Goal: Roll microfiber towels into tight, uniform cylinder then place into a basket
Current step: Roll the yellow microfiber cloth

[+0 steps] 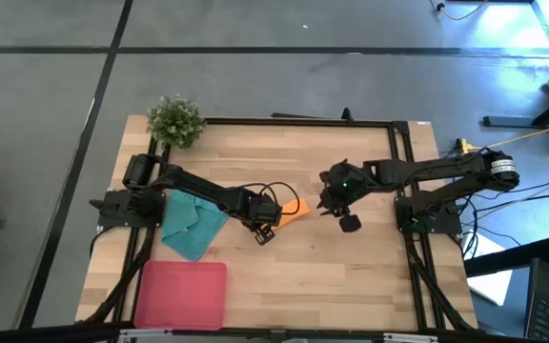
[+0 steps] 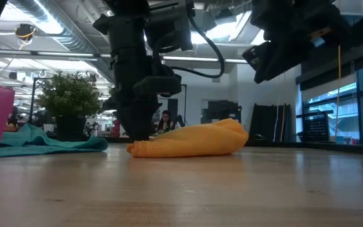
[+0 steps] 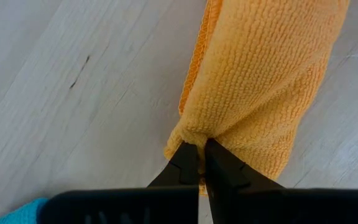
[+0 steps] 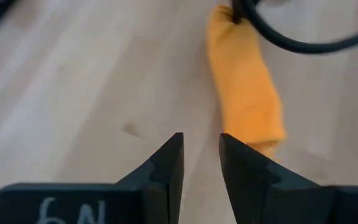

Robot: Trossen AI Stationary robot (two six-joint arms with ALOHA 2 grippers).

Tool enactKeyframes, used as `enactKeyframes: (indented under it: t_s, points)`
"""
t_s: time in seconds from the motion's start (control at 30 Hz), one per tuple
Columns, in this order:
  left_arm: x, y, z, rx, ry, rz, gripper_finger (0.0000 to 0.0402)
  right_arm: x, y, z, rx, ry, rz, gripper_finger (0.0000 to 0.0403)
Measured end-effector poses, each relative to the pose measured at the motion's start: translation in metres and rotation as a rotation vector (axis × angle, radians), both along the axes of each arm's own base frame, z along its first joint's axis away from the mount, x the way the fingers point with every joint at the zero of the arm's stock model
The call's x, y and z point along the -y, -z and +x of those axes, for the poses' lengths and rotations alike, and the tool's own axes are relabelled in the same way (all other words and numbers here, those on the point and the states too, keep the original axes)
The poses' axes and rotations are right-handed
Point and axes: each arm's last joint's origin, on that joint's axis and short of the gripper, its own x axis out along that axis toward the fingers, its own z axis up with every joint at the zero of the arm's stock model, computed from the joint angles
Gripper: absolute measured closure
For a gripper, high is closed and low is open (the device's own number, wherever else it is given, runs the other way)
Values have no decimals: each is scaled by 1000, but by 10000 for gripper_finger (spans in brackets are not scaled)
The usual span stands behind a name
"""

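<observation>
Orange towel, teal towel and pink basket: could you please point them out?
orange towel (image 4: 247, 93), right wrist view, middle of the roll.
teal towel (image 1: 192, 224), high view, cloth centre.
pink basket (image 1: 181, 293), high view, bare floor.

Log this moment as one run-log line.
left gripper: shut on orange towel | right gripper: open, empty, beside it | teal towel: unrolled | basket: empty

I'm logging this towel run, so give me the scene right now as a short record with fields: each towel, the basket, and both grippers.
orange towel: rolled, lying on the table mid-surface
teal towel: unrolled, crumpled, left side of the table
basket: pink-red, near left corner, nothing in it
left gripper: shut on one end of the orange towel
right gripper: raised off the table beside the roll's other end, jaws apart, holding nothing
</observation>
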Motion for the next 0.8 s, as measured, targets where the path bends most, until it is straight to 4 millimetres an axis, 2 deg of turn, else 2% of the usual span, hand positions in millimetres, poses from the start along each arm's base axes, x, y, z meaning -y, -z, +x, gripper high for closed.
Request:
enactKeyframes:
  t_s: [0.17, 0.5, 0.8]
  points:
    - [0, 0, 0, 0, 0, 0, 401, 4, 0, 0, -3, 84, -112, 276]
    - [0, 0, 0, 1, -1, -1, 401, 4, 0, 0, -4, 92, -114, 204]
    - [1, 0, 0, -1, 6, -33, 401, 4, 0, 1, -15, 175, -47, 198]
